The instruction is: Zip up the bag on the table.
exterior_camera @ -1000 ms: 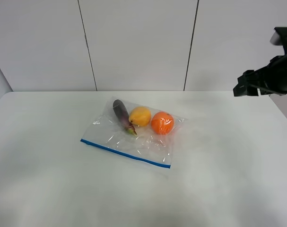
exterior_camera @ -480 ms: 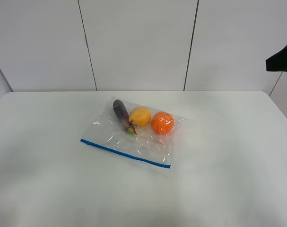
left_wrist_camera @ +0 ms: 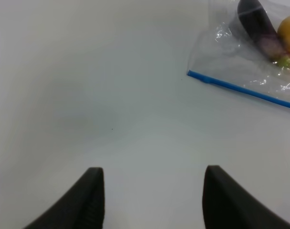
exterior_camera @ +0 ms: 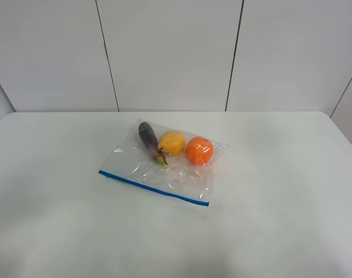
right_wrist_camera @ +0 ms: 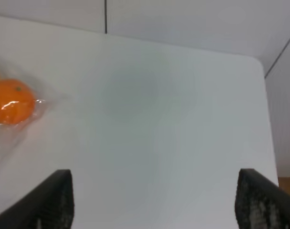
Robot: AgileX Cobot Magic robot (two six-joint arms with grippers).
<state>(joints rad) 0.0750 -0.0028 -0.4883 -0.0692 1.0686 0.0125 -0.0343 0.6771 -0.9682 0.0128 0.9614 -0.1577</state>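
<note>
The clear plastic bag lies flat in the middle of the white table, its blue zipper strip on the near edge. Inside are a dark eggplant, a yellow fruit and an orange. Neither arm shows in the exterior high view. My left gripper is open and empty above bare table, well away from the bag's zipper end. My right gripper is open wide and empty, high over the table, with the orange at the view's edge.
White wall panels stand behind the table. The table's far right rounded corner shows in the right wrist view, with a gap to the wall beyond it.
The right arm, seen at the upper right of the exterior high view a second ago, has drawn back out of that view. The bag has not moved.
</note>
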